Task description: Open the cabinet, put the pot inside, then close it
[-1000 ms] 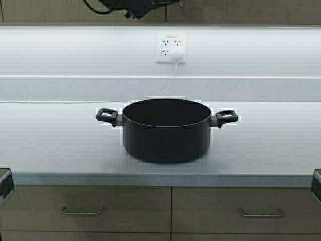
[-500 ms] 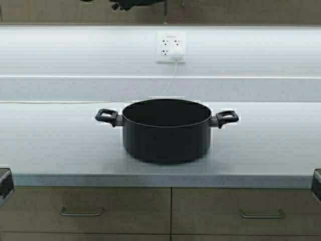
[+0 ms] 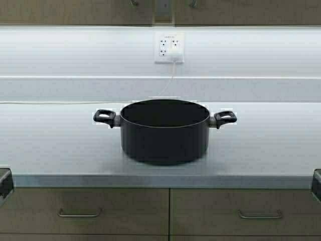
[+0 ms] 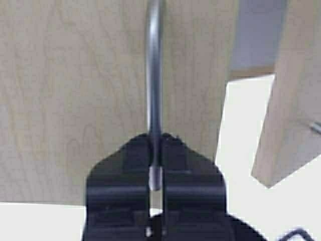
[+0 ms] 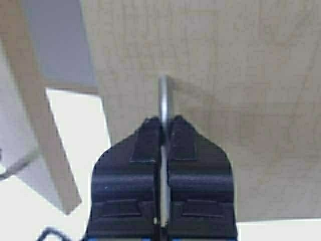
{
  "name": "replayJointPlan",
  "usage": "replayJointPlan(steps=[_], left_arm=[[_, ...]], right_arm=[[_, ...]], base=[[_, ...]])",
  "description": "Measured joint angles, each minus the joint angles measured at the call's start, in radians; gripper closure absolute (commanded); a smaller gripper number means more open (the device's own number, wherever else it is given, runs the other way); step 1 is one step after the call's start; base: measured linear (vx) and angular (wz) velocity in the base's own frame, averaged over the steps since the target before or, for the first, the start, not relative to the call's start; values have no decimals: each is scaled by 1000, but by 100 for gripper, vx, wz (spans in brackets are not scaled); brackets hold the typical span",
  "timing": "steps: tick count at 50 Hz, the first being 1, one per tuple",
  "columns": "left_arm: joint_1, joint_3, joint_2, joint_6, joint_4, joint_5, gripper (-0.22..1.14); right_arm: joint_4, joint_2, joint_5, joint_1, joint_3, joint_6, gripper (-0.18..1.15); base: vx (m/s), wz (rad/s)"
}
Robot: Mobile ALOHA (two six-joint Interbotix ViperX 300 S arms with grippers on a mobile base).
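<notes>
looking at your high view, most of the cabinet (image 3: 163, 11) is cut off at the top edge: you only get the bottom strip of both doors, a gap at the centre seam and two handle stubs. neither arm shows there. the wrist views fill it in. your left gripper (image 4: 156, 158) is clenched on the left door handle (image 4: 153, 70), a slim vertical metal bar against tan wood grain; the bar's lower end is visible between the fingers. your right gripper (image 5: 163, 135) is clamped the same way on the right door handle (image 5: 164, 95), only its top stub visible above the fingers. each wrist view shows the other door's edge at an angle with grey interior between, so both doors stand ajar.

pot (image 3: 164, 131) sits upright on the grey countertop (image 3: 50, 145), centred, nothing touching it, both loop handles out to the sides. behind it a wall outlet (image 3: 169, 47) with a white cord (image 3: 173, 75) dropping toward the pot's rim. below the counter edge, drawers (image 3: 80, 208) with horizontal handles, partly cropped.
</notes>
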Motion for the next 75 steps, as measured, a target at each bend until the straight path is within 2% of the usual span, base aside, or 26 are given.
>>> replayJointPlan(steps=[10,22,32,41,49,62,65,68,71,75], left_arm=[[51,75,-152,5,5,172,88],[153,179,-365,12,17,353,88],[262,212,-489,12,54,531,88],[308,215,-512,12,64,574,88],[331,213,-512,12,78,580,88],[408,213,-525,9,115,623,88],[422,215,-525,8,127,621,87],[434,219,-525,6,135,614,84],[442,227,-526,8,144,597,74],[446,242,-538,6,163,583,47]], right_arm=[[-2,-126,80,-25,101,-2,91],[-9,-282,258,-127,190,-3,91],[-21,-370,393,-225,225,-3,91],[-41,-400,494,-305,229,-3,91],[-75,-411,520,-351,233,18,91],[-235,-416,541,-414,232,147,91],[-270,-416,541,-422,232,186,86],[-298,-414,535,-426,232,225,73],[-316,-414,532,-428,232,255,49],[-339,-414,535,-430,230,276,11]], base=[[-1,-2],[-1,-1],[-3,0],[-8,1],[-12,2],[-13,1],[-12,-1],[-9,-1],[-6,-2],[-4,-3]])
